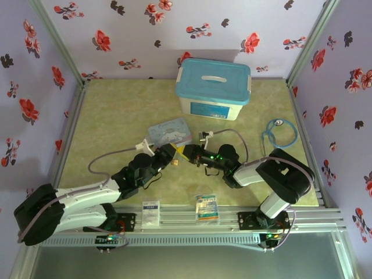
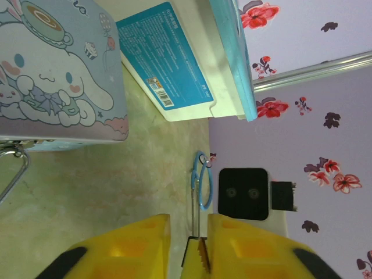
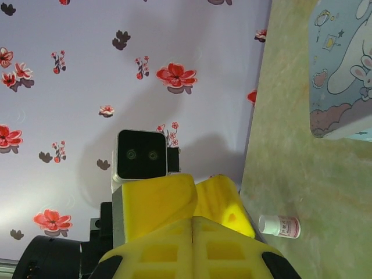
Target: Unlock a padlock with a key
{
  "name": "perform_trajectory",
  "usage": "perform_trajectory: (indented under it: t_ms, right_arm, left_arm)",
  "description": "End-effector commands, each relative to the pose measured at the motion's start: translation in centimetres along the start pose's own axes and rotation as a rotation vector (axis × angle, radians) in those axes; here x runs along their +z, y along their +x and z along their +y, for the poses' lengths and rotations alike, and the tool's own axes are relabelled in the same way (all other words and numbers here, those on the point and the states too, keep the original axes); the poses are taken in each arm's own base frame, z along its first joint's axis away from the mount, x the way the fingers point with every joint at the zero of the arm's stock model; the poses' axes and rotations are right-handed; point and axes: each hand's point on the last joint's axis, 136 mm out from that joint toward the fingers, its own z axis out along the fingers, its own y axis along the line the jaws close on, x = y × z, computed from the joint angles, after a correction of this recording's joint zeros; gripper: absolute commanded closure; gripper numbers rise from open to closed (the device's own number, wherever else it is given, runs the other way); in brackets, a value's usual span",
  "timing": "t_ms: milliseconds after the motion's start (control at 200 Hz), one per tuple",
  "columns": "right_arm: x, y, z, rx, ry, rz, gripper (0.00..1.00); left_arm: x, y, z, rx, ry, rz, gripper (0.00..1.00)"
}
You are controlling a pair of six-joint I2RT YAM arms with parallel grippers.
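Centrally on the desk [image 1: 116,110] the two arms meet tip to tip, just in front of the tin [image 1: 170,131].

In the left wrist view the left gripper [image 2: 189,225] has its yellow jaws a little apart. The key [image 2: 202,256] stands in that gap as a thin dark strip with a toothed edge. It lies against the jaw on the right of the picture, and a sliver of desk shows between it and the other jaw. Whether the key is pinched or only touched on one side I cannot tell. Straight beyond the gap sits the right arm's wrist camera [image 2: 244,195], so the two grippers face each other closely.

The right gripper [image 3: 193,224] has its jaws pressed together, with the seam between them closed along its whole length. The left gripper's yellow jaws rise just past its tips, touching or very nearly so.

From above, the padlock [image 1: 174,165] appears as a small brass speck just on the near side of the meeting jaws, close under the left gripper's tip. Whether it lies on the desk or hangs there I cannot tell.

The box [image 1: 214,90] stands behind the tin. The stethoscope [image 1: 279,132] lies well off to the right. A white vial [image 3: 280,225] stands upright on the desk near the right gripper.
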Motion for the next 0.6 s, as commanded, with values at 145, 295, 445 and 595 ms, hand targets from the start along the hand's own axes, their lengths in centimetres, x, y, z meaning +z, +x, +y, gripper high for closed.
perform_trajectory:
  t_ms: [145, 295, 445, 595]
  right_arm:
    - [0.0, 0.5, 0.8, -0.022, -0.031, 0.025, 1.00]
    - [-0.1, 0.6, 1.1, -0.035, -0.037, 0.024, 0.47]
    - [0.0, 1.0, 2.9, -0.085, -0.079, 0.029, 0.33]
    - [0.9, 1.9, 4.4, -0.111, -0.120, 0.051, 0.40]
  left_arm:
    - [0.3, -0.2, -1.5, 0.014, 0.032, 0.011, 1.00]
    - [0.3, -0.3, -2.2, 0.064, 0.025, 0.014, 1.00]
    - [0.0, -0.8, -3.8, 0.103, 0.043, 0.007, 1.00]
    - [0.2, -1.0, -5.0, 0.099, 0.071, -0.001, 1.00]
